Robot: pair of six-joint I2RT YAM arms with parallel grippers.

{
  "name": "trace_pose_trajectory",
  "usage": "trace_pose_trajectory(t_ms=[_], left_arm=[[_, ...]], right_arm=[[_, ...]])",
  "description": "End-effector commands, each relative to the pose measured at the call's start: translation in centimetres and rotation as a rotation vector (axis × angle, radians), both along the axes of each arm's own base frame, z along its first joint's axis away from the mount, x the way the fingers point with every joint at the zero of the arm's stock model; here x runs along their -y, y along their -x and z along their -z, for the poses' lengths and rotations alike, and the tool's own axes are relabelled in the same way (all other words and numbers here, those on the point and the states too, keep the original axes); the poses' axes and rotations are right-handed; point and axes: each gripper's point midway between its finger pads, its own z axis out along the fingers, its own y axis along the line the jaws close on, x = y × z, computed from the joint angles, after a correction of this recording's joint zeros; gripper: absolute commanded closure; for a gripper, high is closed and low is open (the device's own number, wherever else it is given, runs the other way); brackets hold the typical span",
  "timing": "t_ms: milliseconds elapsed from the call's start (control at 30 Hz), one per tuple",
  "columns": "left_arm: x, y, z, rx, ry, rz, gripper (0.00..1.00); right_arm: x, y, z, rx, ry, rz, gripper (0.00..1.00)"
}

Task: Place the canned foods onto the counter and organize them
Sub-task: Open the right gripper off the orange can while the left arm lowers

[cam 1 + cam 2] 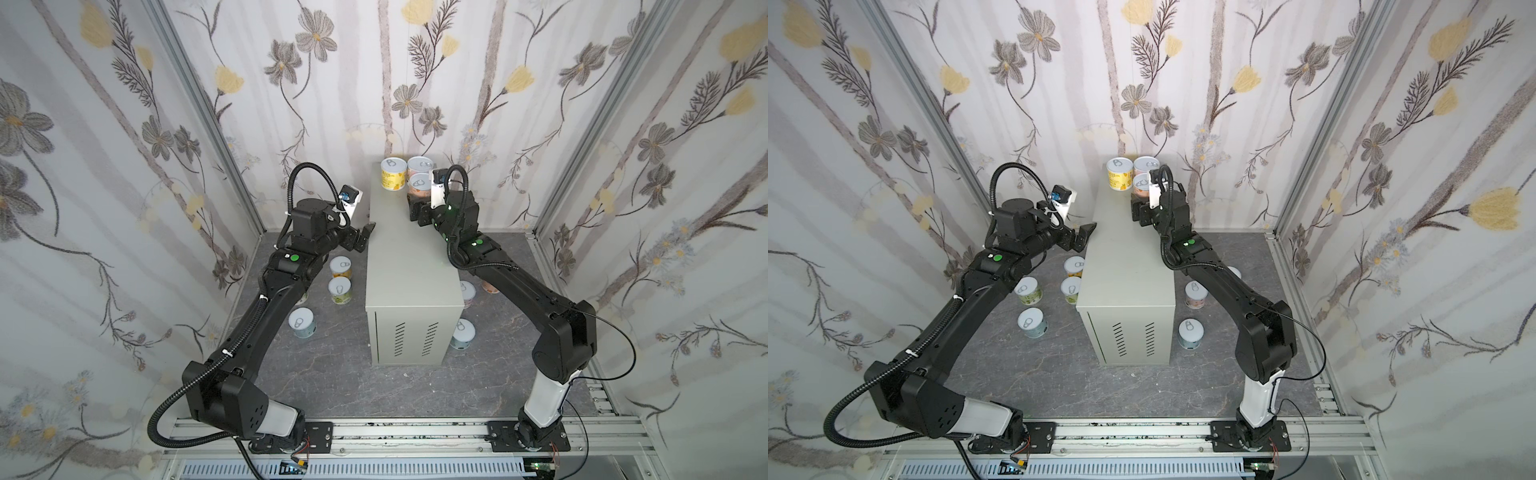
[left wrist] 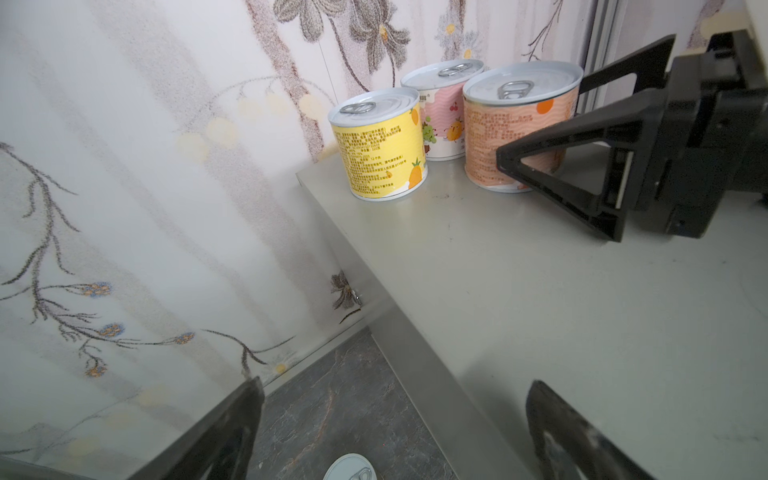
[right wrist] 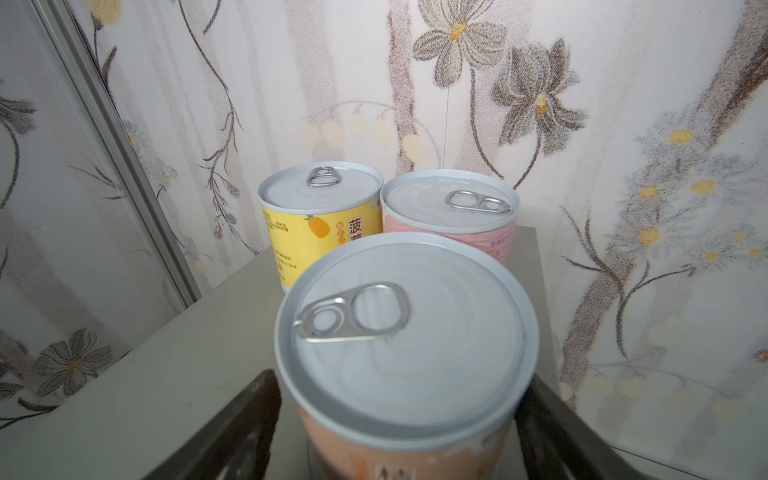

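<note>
**Canned foods partly placed; both tools at the far end of the table.** Three cans stand upright at the far end of the table (image 1: 411, 266). A yellow pineapple can (image 2: 380, 145) and a pink can (image 2: 442, 120) sit side by side near the far edge. An orange can (image 3: 403, 332) rests on the table top just in front of the pink one.

The right tool (image 2: 540, 120) straddles the orange can at mid-wall. In the right wrist view a thin strip of table shows between each finger and the label, so the jaws appear slack rather than clamped. The left tool (image 1: 362, 237) is spread wide and empty, hovering at the table's left edge.

The other cans, among them a light-blue can (image 1: 1032, 322), stand on the marbled floor (image 1: 1059, 382) on both sides of the table. Some are partly hidden by the arms.

**Handling (judged).** Each can is a rigid cylinder, probably weighty if full, and should not deform under the fingers. The glossy label is likely slippery. The sound hold is across the diameter on the side wall, below the projecting lid rim, which would check a downward slip. The pull tab offers no grip. A can nearly fills the open jaws, so the approach should be centred, and close neighbours leave little finger room.
</note>
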Motion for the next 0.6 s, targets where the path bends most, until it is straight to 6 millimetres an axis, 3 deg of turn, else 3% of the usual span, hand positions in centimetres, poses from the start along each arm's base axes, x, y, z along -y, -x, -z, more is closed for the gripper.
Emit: trace_pose_trajectory(t_ms=[0, 167, 267, 433, 567], left_arm=[[0.1, 1.7, 4.6, -0.169, -0.027, 0.035, 0.0], [-0.9, 2.3, 3.5, -0.147, 0.045, 0.009, 0.0], [-2.4, 2.5, 2.6, -0.125, 0.118, -0.029, 0.0], [-4.6, 2.7, 4.6, -0.158, 0.205, -0.13, 0.0], [-6.3, 2.4, 7.9, -0.224, 0.247, -0.239, 0.0]], right_arm=[[0.8, 0.0, 6.3, -0.191, 0.096, 0.039, 0.11], [0.9, 0.2, 6.3, -0.191, 0.097, 0.036, 0.01], [1.1, 0.7, 5.8, -0.175, 0.088, 0.029, 0.0], [1.3, 1.7, 4.6, -0.148, 0.072, 0.004, 0.0], [1.7, 3.0, 3.5, -0.123, 0.056, -0.018, 0.0]])
